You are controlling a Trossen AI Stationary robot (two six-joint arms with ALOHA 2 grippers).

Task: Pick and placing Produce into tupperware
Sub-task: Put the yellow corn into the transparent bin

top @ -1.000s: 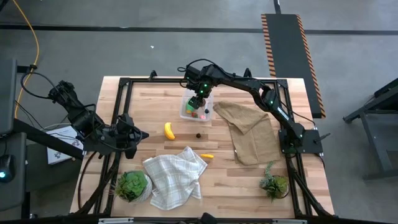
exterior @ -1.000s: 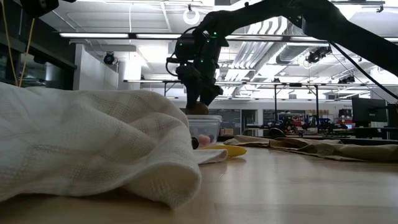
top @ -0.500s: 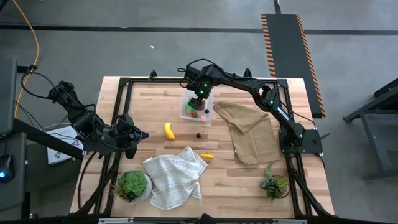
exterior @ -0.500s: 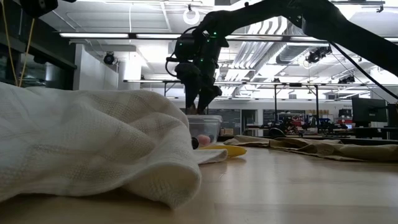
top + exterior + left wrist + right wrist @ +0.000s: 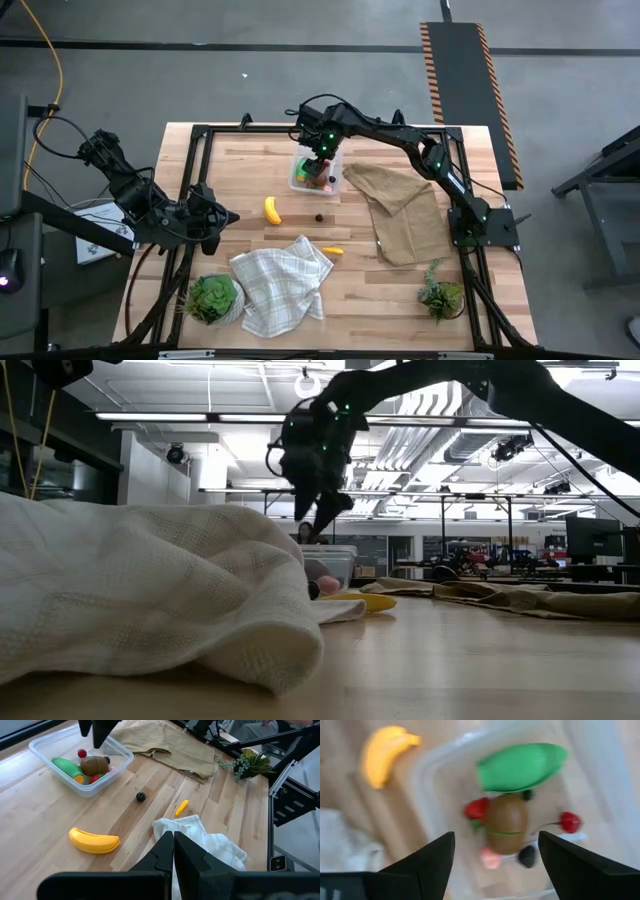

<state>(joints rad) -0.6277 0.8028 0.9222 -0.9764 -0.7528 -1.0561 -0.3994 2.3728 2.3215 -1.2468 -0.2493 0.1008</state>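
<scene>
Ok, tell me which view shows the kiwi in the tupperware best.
Left wrist view: the kiwi lies unobstructed in the tupperware. The right wrist view is closer but blurred. In the high view it is a speck; the low view hides it.

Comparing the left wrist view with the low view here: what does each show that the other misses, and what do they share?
Only the left wrist view shows inside the tupperware: the kiwi, green piece and a red berry, plus the dark berry, the small yellow piece and the whole banana on the table.

Only the low view shows the right arm reaching over the tupperware.

Both show the right gripper's open fingertips, the tupperware, the checked cloth and the tan cloth.
</scene>
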